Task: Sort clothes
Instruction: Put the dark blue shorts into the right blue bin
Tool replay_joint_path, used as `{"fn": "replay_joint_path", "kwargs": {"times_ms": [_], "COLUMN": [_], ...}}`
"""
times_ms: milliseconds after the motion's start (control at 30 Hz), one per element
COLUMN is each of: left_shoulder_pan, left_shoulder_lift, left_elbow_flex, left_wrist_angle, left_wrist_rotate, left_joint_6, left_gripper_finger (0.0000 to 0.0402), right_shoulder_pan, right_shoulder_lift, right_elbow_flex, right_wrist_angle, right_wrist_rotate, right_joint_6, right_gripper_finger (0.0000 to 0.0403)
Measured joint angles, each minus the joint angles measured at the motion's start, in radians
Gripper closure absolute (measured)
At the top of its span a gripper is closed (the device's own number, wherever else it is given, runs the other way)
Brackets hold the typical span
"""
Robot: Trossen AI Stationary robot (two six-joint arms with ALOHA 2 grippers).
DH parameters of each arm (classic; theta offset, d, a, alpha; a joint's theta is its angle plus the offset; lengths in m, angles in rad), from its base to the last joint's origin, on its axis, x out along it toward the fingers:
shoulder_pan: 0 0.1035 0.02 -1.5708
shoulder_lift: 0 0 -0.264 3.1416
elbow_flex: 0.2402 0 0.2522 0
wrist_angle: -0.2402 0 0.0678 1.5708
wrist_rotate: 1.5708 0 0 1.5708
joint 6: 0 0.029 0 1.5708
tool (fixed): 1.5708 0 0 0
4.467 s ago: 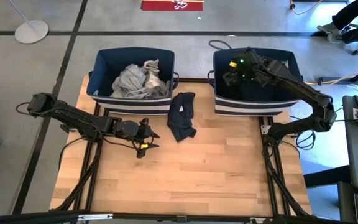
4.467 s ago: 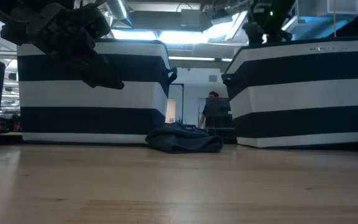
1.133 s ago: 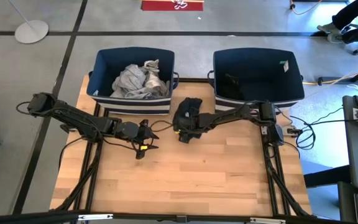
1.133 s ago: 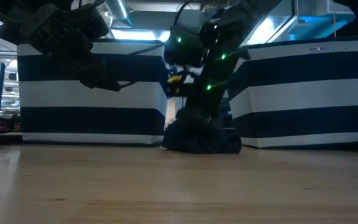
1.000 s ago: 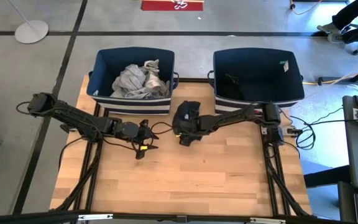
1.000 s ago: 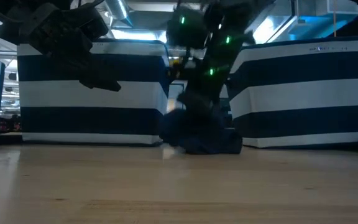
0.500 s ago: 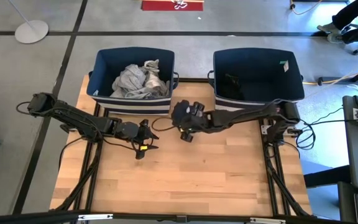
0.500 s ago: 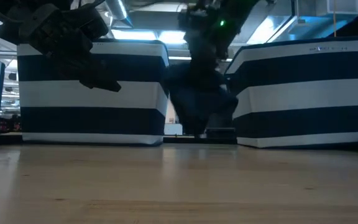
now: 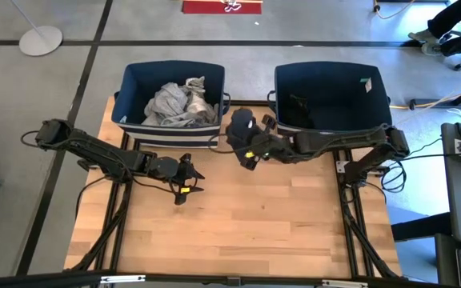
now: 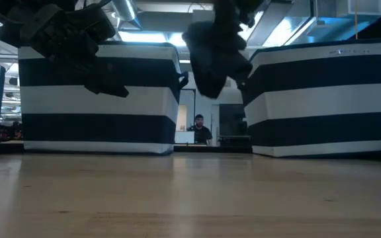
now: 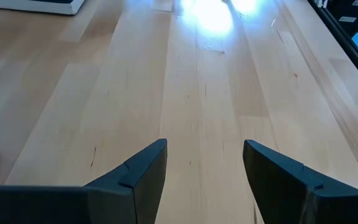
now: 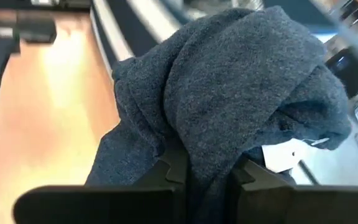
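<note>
A dark navy garment (image 9: 240, 128) hangs bunched in the air between the two navy striped bins, with my right gripper (image 12: 205, 171) shut on it. In the low view the garment (image 10: 210, 59) is well above the wooden table. The left bin (image 9: 134, 80) holds light grey and white clothes (image 9: 176, 102). The right bin (image 9: 374, 104) has a dark piece (image 9: 298, 104) in it. My left gripper (image 9: 186, 181) stands open above the table's left half, nothing between its fingers (image 11: 143, 171). My right gripper pinches a bunched fold of the dark garment (image 12: 202, 140) between its two fingers, several layers thick. The arm reaches in from the table's right side. The garment is lifted clear of the table and sags in a slack lump around and below the fingers.
The two bins stand along the table's far edge with a narrow gap between them. Bare wooden tabletop (image 9: 278, 216) spreads over the near half. A person (image 10: 198, 127) shows far off in the room behind the table.
My right gripper has moved left from over the right bin and is slightly lower, now carrying the dark garment. The garment, which lay in a heap on the table a second ago, is now lifted clear and hangs between the bins.
</note>
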Motion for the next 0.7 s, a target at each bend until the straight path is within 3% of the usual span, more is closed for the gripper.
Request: {"fn": "replay_joint_path", "kwargs": {"times_ms": [167, 400, 700], "left_shoulder_pan": [0.0, 0.0, 0.0], "left_shoulder_lift": [0.0, 0.0, 0.0], "left_elbow_flex": [0.0, 0.0, 0.0], "left_wrist_angle": [0.0, 0.0, -0.006], "left_wrist_rotate": [0.0, 0.0, 0.0], "left_joint_6": [0.0, 0.0, -0.002], "left_gripper_finger": [0.0202, 0.0202, 0.0202], "right_shoulder_pan": [0.0, -0.003, -0.118], "right_shoulder_lift": [-0.046, -0.062, -0.063], "right_elbow_flex": [0.018, 0.148, 0.332], "right_wrist_angle": [0.059, 0.057, -0.104], "right_wrist_rotate": [0.049, 0.219, 0.337], "right_joint_6": [-0.102, -0.289, -0.389], "right_gripper_finger": [0.0364, 0.0364, 0.0363]}}
